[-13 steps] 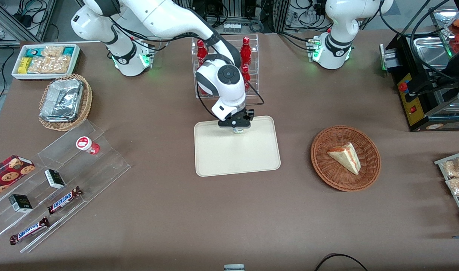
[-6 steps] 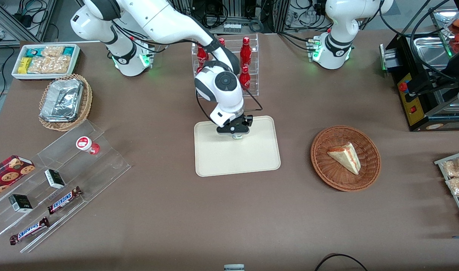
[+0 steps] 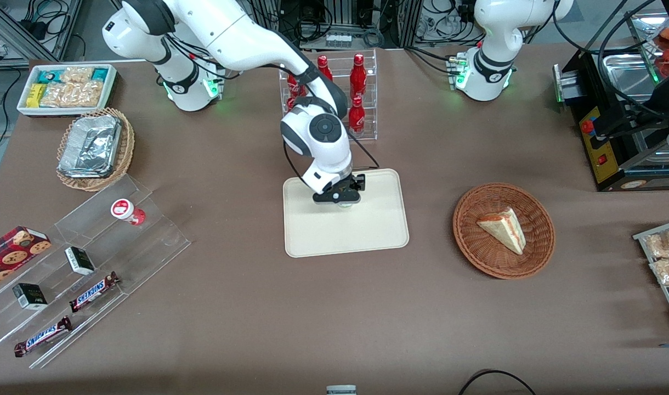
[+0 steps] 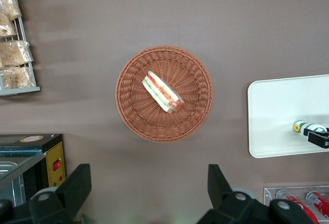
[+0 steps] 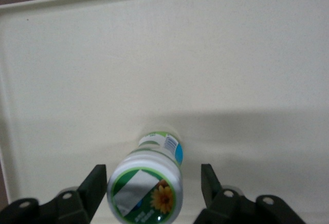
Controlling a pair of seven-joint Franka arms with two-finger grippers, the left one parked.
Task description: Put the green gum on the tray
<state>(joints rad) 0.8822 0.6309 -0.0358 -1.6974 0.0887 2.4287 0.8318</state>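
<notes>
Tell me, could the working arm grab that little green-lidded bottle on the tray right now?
Probably yes: the green gum stands on the tray between the open end effector fingers, nothing blocking.

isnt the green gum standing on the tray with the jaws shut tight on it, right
Not quite. The green gum does stand on the tray, but the jaws are open: the right wrist view shows a clear gap between the bottle and the right finger. The gripper hovers just above the bottle over the tray.

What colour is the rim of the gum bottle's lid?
White, around a green label with a flower print; clearest in the right wrist view, between the open gripper.
</notes>
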